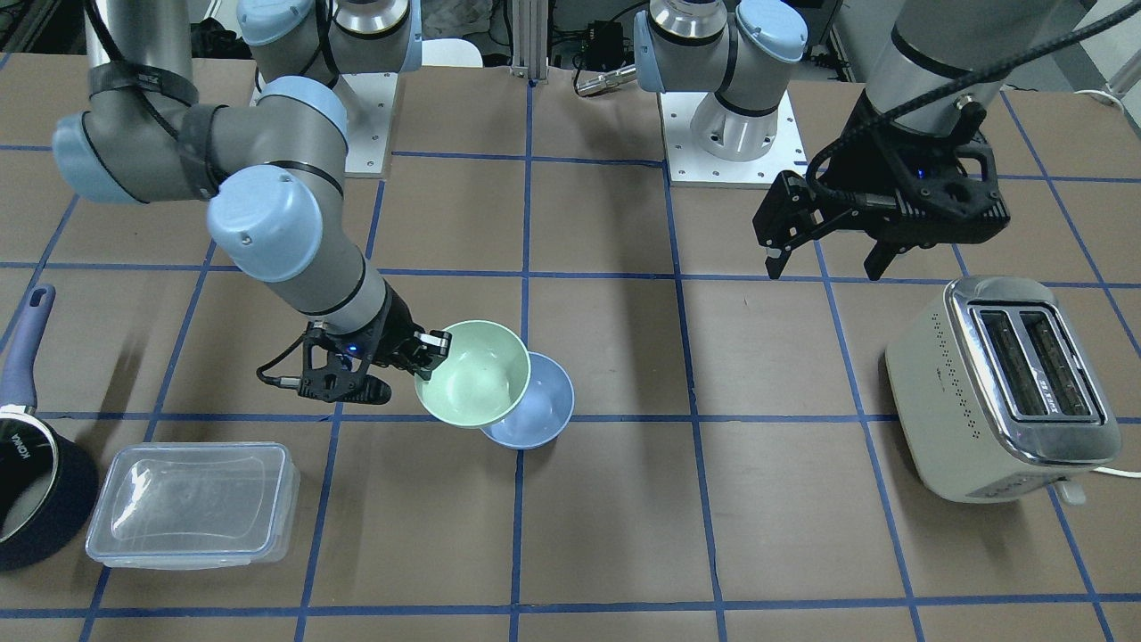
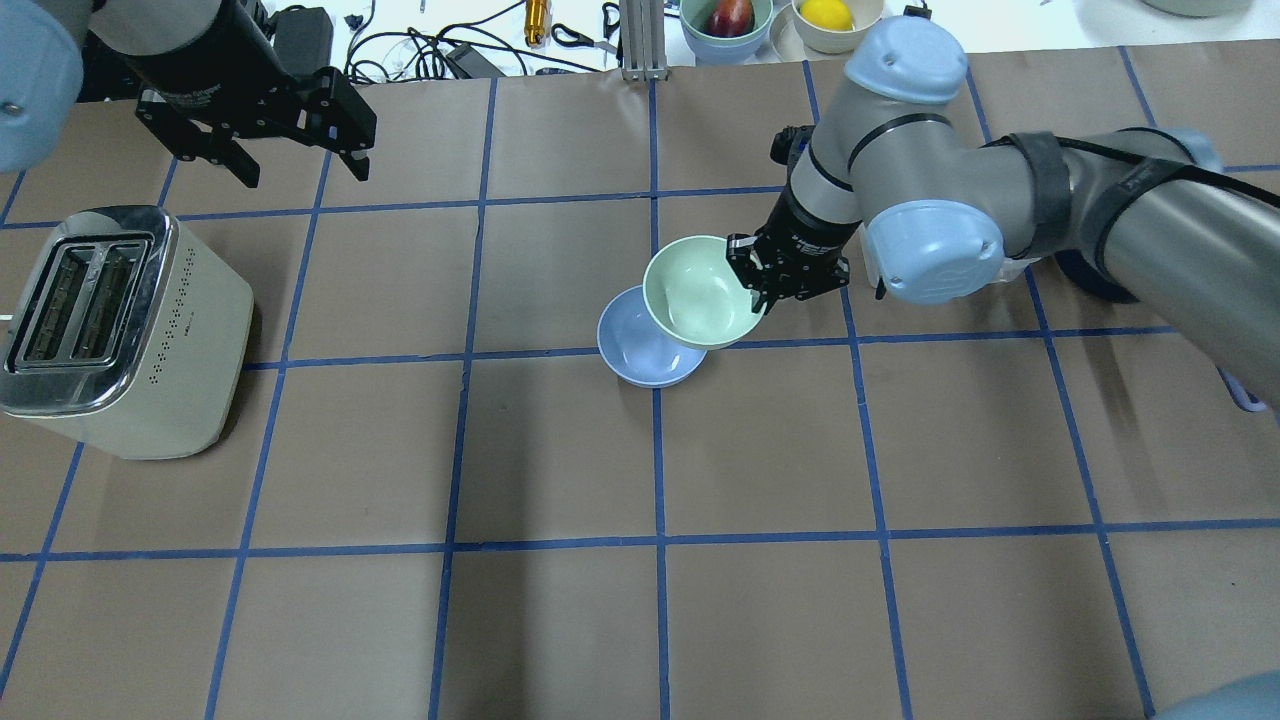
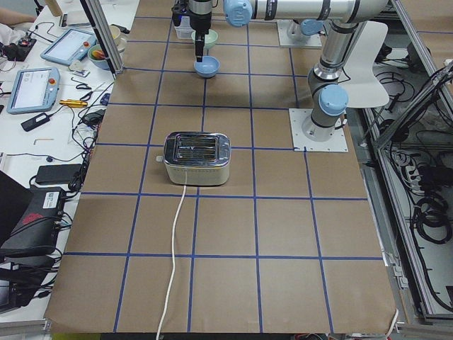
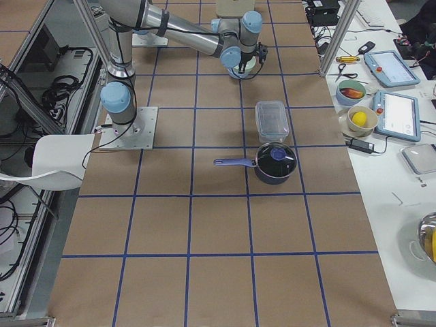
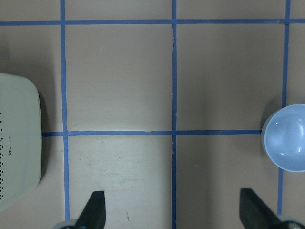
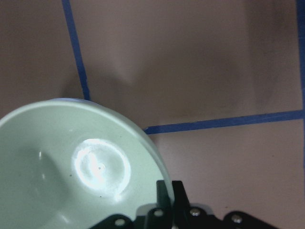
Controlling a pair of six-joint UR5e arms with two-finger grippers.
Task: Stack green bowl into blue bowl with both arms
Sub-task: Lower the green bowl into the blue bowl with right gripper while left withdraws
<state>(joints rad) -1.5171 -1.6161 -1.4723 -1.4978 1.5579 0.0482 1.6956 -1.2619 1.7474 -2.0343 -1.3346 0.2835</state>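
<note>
My right gripper [image 1: 431, 349] is shut on the rim of the green bowl [image 1: 473, 374] and holds it tilted above the table, partly over the blue bowl [image 1: 537, 412]. The blue bowl sits on the table, its edge on my right covered by the green one. In the overhead view the green bowl [image 2: 697, 291] overlaps the blue bowl [image 2: 636, 353], with the right gripper [image 2: 755, 280] on its rim. The right wrist view shows the green bowl [image 6: 71, 167] filling the lower left. My left gripper [image 1: 824, 260] is open and empty, high over the table, far from the bowls; its wrist view shows the blue bowl [image 5: 288, 143] at the right edge.
A cream toaster [image 1: 1003, 383] stands on the robot's left side. A clear lidded container [image 1: 192, 504] and a dark saucepan [image 1: 31, 481] sit on the robot's right side. Fruit bowls [image 2: 725, 20] stand beyond the table's far edge.
</note>
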